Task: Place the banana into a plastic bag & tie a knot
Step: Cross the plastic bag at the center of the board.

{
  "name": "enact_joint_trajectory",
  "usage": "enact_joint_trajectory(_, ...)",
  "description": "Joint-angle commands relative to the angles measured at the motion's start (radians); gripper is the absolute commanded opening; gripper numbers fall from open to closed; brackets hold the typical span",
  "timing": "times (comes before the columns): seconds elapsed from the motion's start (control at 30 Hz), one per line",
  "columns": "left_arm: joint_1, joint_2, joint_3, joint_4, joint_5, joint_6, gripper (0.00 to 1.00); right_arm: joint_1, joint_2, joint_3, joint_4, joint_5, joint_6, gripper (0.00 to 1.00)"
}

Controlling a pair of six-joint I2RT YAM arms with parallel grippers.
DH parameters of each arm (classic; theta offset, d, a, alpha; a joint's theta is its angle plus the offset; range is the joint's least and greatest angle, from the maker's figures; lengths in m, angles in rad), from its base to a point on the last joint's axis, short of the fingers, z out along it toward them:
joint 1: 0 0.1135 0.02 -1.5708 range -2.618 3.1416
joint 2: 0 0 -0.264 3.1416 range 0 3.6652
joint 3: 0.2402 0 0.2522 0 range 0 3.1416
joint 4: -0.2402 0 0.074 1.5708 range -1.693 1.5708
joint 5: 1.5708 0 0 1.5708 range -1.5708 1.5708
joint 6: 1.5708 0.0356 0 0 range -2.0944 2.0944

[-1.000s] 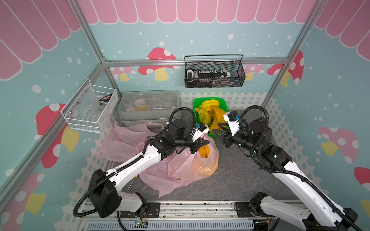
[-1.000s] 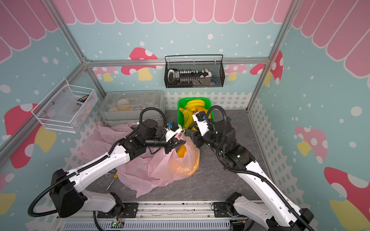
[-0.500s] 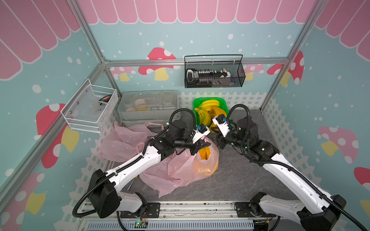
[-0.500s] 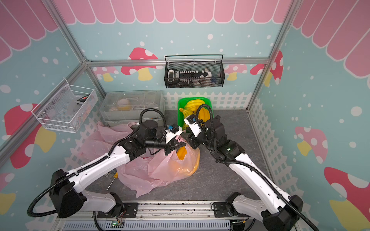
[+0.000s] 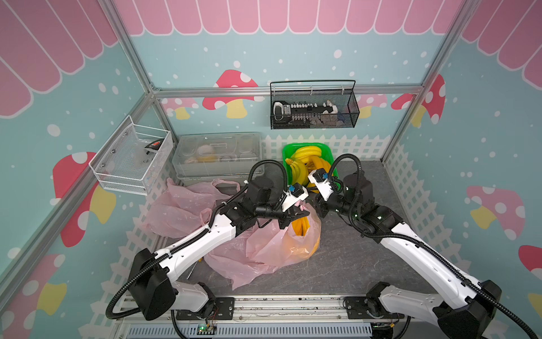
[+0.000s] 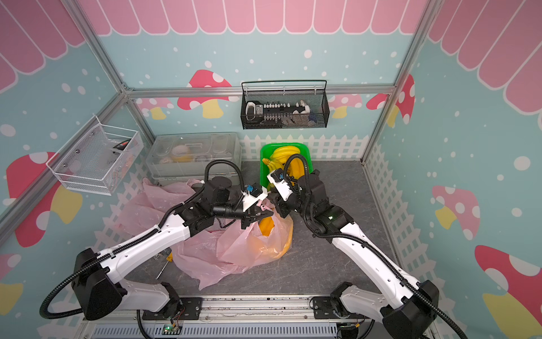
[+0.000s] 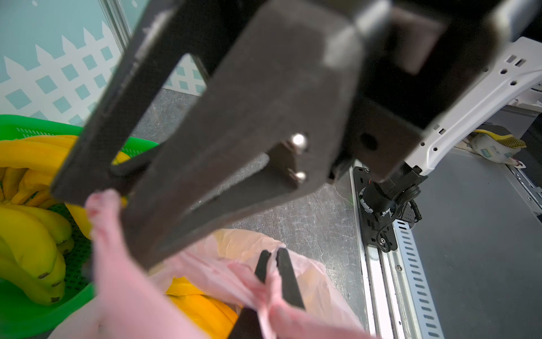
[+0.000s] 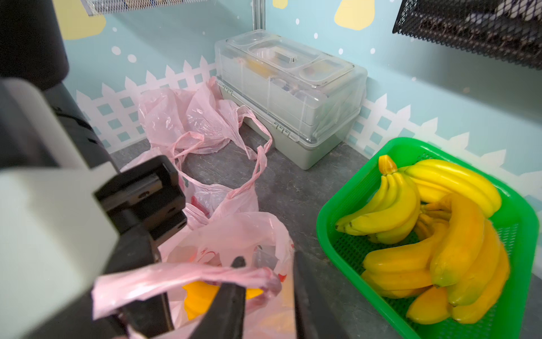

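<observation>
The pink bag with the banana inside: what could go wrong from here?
The left gripper pinches only a thin bit of the pink bag; it might slip out. The right gripper has its jaws apart at the handle strip and could miss it. The banana might tip out of the open mouth.

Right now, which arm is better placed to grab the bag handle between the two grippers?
Right. The right gripper has its jaws apart around that pink handle, so it likely only needs to close. The left gripper is shut on another part of the plastic bag.
</observation>
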State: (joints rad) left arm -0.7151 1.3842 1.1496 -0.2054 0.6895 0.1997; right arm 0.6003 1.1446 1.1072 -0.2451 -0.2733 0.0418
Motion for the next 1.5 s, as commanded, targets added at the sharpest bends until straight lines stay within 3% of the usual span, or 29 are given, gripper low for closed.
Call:
enact_joint_trajectory(0.0, -0.004, -0.028, -0.013, -0.011, 0.012, 0.039, 0.0, -0.004, -0.024, -0.03, 0.043, 0.028, -0.028, 0.13)
enact_joint_trajectory(0.13, -0.001, -0.028, -0.011, -0.008, -0.006, 0.03, 0.0, -0.004, -0.052, -0.052, 0.047, 0.054, -0.023, 0.0)
enact_joint_trajectory(0.47, 0.064, -0.055, -0.045, 0.075, -0.078, -0.067, 0.0, 0.0, -0.133, -0.071, -0.024, 0.123, 0.051, 0.0)
enact_joint_trajectory(0.7, 0.081, -0.053, -0.057, 0.12, -0.126, -0.114, 0.0, 0.046, -0.133, -0.06, -0.077, 0.12, 0.226, 0.0)
enact_joint_trajectory(0.87, 0.083, -0.055, -0.076, 0.149, -0.143, -0.13, 0.01, 0.14, -0.082, -0.066, -0.092, 0.155, 0.359, 0.0)
enact_joint_trajectory(1.03, 0.082, -0.066, -0.102, 0.18, -0.165, -0.144, 0.02, 0.176, -0.039, -0.103, -0.035, 0.156, 0.451, 0.0)
enact_joint_trajectory(1.47, 0.083, -0.109, -0.173, 0.18, -0.114, -0.166, 0.15, 0.176, 0.068, -0.135, 0.137, 0.154, 0.499, 0.0)
